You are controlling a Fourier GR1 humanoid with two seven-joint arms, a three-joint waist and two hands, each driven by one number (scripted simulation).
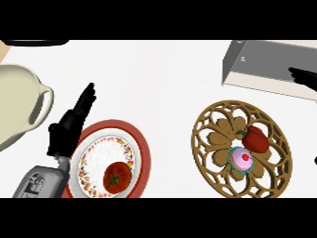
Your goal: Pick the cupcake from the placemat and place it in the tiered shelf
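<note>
The robot's left hand (70, 122), nearest the lens, rests open with fingers straight over the rim of a red-edged plate (139, 144) bearing a tomato (117, 176), holding nothing. At the frame's right edge only dark fingers of the right hand (316, 82) show, spread wide and empty, apparently poised to close on the cupcake (242, 158). It sits on the carved wooden placemat (212, 122) beside a red pepper (257, 138); the grey tiered shelf (267, 62) waits beyond.
</note>
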